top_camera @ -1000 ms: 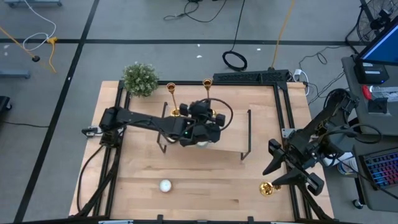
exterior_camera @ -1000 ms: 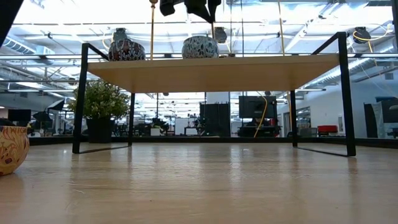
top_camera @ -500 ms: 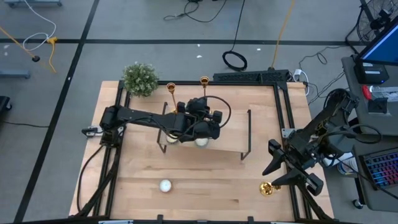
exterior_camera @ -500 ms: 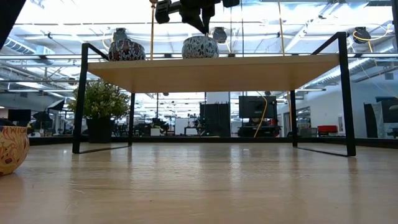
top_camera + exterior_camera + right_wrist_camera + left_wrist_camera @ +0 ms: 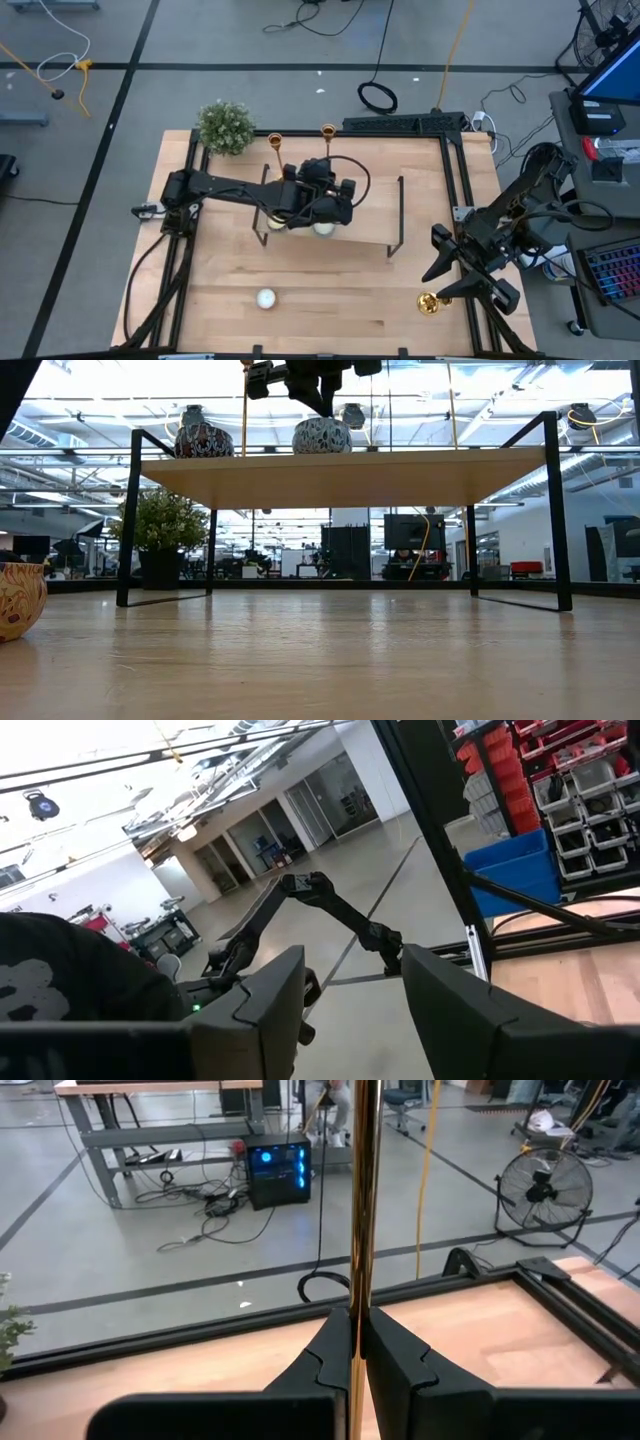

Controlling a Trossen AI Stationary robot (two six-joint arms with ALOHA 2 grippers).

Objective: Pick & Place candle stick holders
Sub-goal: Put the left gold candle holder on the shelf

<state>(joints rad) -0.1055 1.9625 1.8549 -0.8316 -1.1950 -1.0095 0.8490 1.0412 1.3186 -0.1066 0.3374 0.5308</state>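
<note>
Gold candlestick stem (image 5: 358,1230) pinched in left claw (image 5: 357,1365), base hidden

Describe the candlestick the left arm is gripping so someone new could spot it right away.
Find the wooden shelf mid-table, where the left gripper hovers. Its jaws are shut on the thin stem of a gold candlestick. A second candlestick stands free nearer the potted plant; a third lies near the right arm.

Left end effector (image 5: 322,188) farther back.
</note>
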